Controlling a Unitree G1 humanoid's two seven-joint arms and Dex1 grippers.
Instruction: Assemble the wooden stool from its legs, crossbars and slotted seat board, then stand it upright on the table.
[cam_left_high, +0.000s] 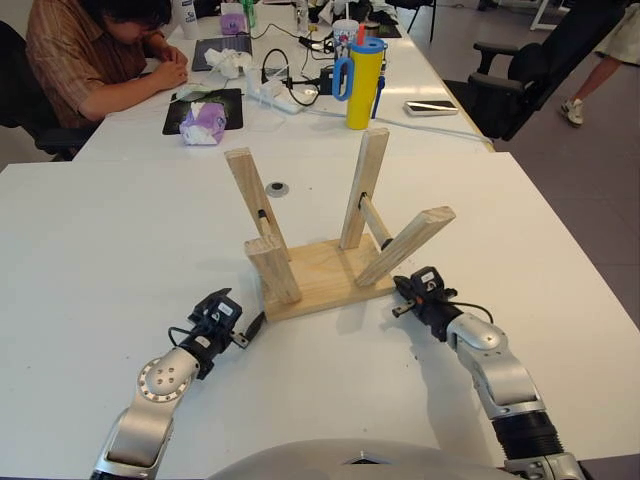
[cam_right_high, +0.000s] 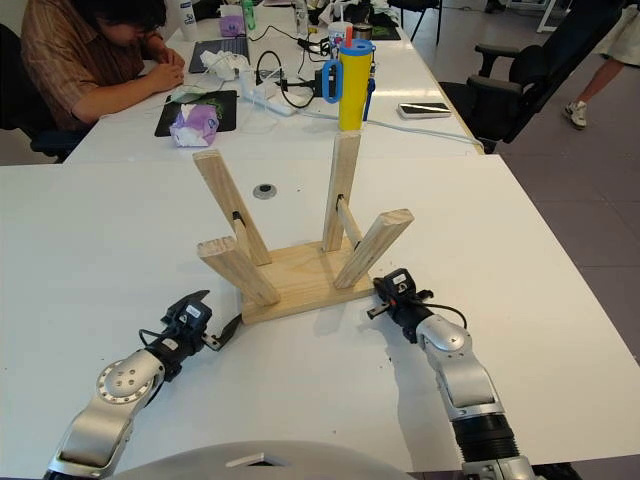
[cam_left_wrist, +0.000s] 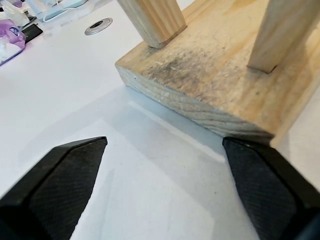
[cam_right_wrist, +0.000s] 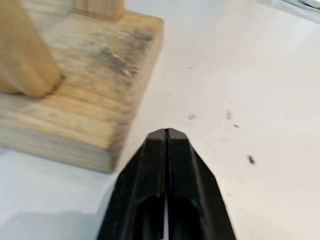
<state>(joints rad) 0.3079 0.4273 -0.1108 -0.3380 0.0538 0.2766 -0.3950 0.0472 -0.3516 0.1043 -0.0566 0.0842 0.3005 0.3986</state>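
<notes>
Left tool (cam_left_wrist: 164, 144) spread apart, right tool (cam_right_wrist: 166, 133) pressed together, flanking the rough-grained rectangular seat board (cam_left_high: 322, 272).

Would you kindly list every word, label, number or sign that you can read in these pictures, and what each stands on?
Nothing here can be read.
On the stool: bare wood, no markings.
On the yellow bottle: no print shows.
On the purple packet: any print is too small to read.
On the right end effector: a small red-and-white label behind its fingers, too blurred to read.
</notes>
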